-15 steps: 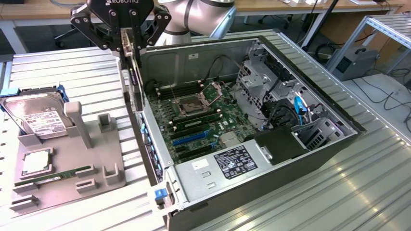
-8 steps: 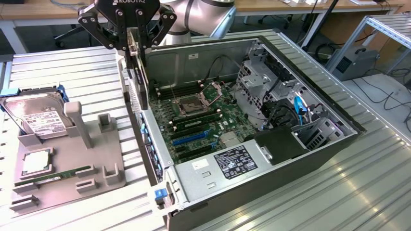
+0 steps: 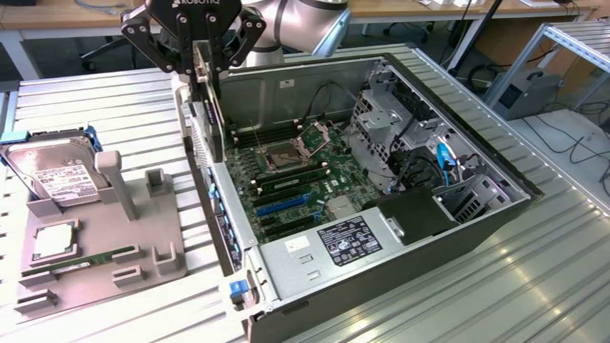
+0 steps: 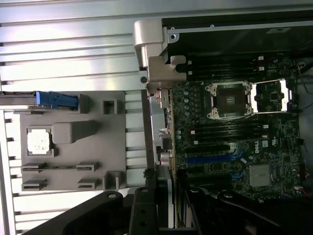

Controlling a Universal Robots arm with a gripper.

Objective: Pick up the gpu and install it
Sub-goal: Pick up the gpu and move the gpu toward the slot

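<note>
**A:** The gripper point(image 3: 203, 63) is clamped on the gpu's point(image 3: 206, 107) top end, and the card hangs just over the computer case's point(image 3: 286, 93) side wall.

**B:** Which way does it point?

**A:** Long axis upright, lower end down, thin edge showing. I'd keep it plumb and parallel to the motherboard point(image 3: 296, 179) slots, since a tilt could jam it.

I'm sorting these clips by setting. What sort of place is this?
Probably a robotics lab or test workshop: an open computer case sits on a slatted metal table, a grey tray holds spare parts, and office desks stand behind.
</note>
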